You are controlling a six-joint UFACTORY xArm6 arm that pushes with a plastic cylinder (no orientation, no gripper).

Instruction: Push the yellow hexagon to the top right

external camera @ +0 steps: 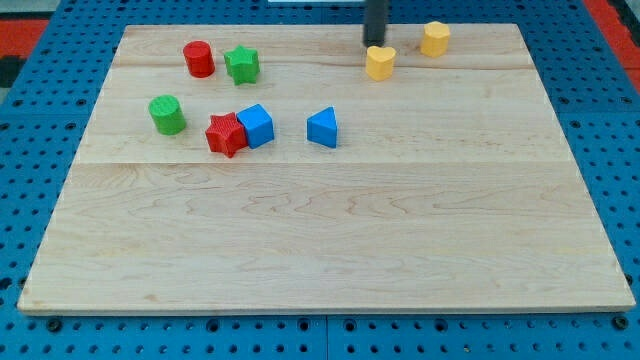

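The yellow hexagon [435, 38] sits near the view's top, right of centre, on the wooden board [320, 230]. A second yellow block, heart-like in shape [380, 62], lies just to its lower left. My tip [374, 45] comes down from the view's top edge and stands right at the upper left of the heart-like yellow block, touching or nearly touching it. The tip is about a block's width to the left of the yellow hexagon.
A red cylinder [199, 59] and a green star [242, 65] stand at the upper left. A green cylinder [167, 114], a red star [226, 134], a blue cube [256, 126] and a blue triangle [322, 128] lie left of centre. A blue pegboard surrounds the board.
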